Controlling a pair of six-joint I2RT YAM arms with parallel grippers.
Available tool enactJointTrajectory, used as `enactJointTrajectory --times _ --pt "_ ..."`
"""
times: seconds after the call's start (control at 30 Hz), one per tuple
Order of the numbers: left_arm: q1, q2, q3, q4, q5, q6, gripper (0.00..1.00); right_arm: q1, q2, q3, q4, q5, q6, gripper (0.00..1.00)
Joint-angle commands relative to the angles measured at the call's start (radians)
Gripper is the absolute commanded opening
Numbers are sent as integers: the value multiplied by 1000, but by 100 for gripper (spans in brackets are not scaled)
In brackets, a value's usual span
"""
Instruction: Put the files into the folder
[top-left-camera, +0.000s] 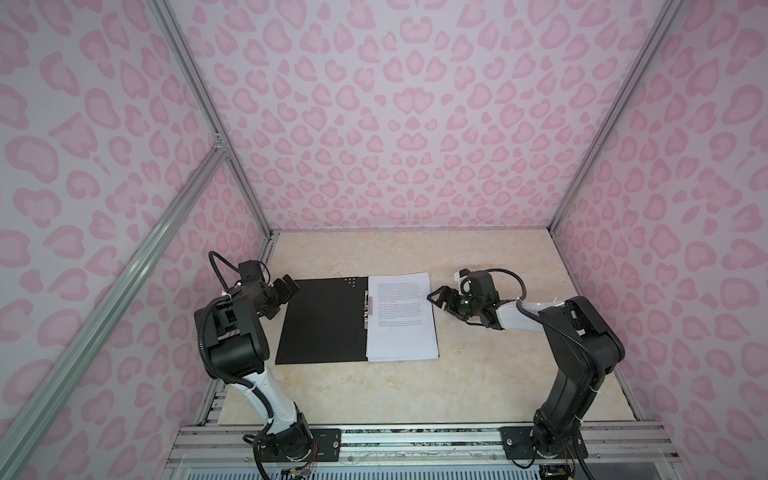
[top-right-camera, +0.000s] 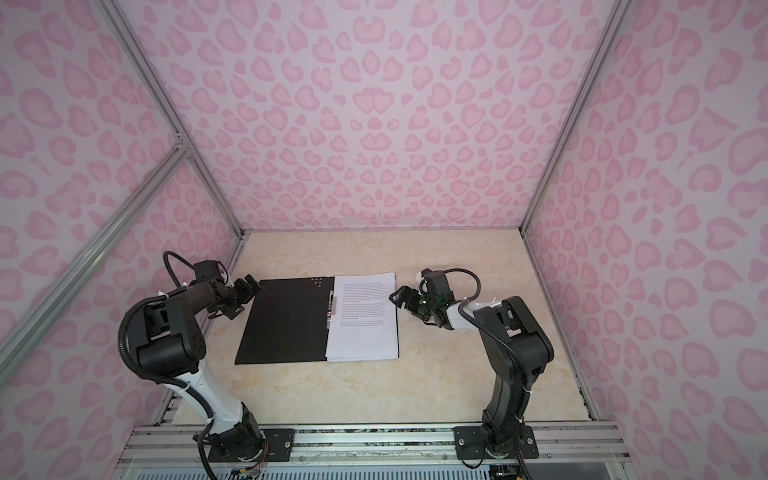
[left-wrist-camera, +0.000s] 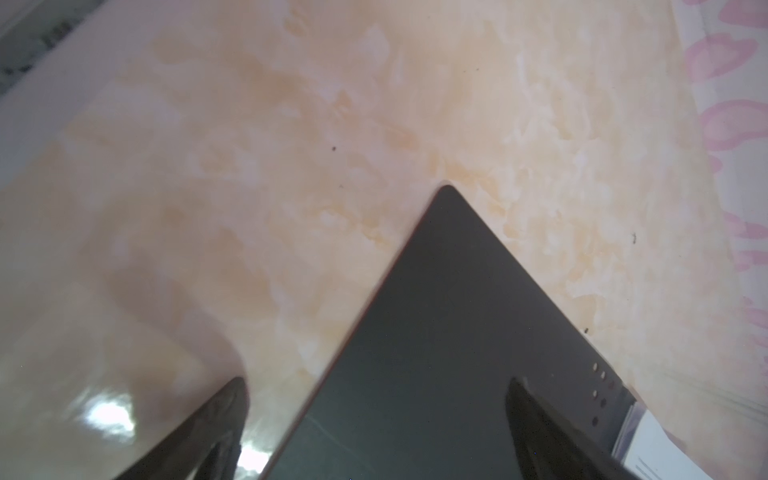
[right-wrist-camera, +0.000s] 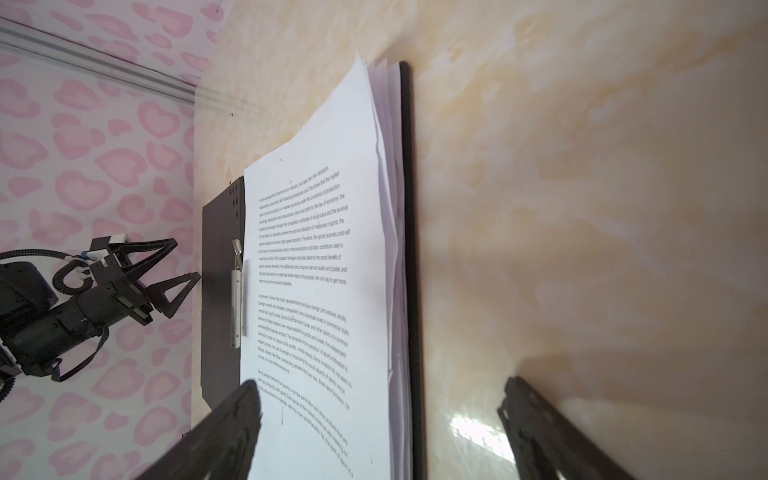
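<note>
I read the left claw (top-left-camera: 289, 287) as jaws apart and empty, poised at the far left corner of the folder (top-left-camera: 324, 320). In the left wrist view one finger sits over the black inside face and the other over the bare worktop (top-left-camera: 415, 395), so the claw straddles the folder's outer edge. I cannot tell whether it touches.

The folder lies open and flat, black inside up. Its long axis runs from left to right and its metal clip (top-left-camera: 366, 309) from near to far. The files (top-left-camera: 401, 316) lie stacked on the right-hand half, text up, edges slightly fanned.

The right claw (top-left-camera: 435, 294), jaws also apart and empty, straddles the stack's outer edge near the far right corner.

Judgement: the files appear placed. Folding the free half over them falls to the left arm, which is nearer.
</note>
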Motion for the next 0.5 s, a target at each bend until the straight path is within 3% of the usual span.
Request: enactJointTrajectory --times 0.0,0.37,0.47 --pt "-21 17 -23 -105 44 -19 98 -4 22 -2 52 -23 29 92" --pt "-154 -58 -120 -103 64 -59 98 -45 53 -38 129 -49 75 90" --pt "-213 -99 -159 -94 50 -76 98 -87 -3 -92 93 3 63 89"
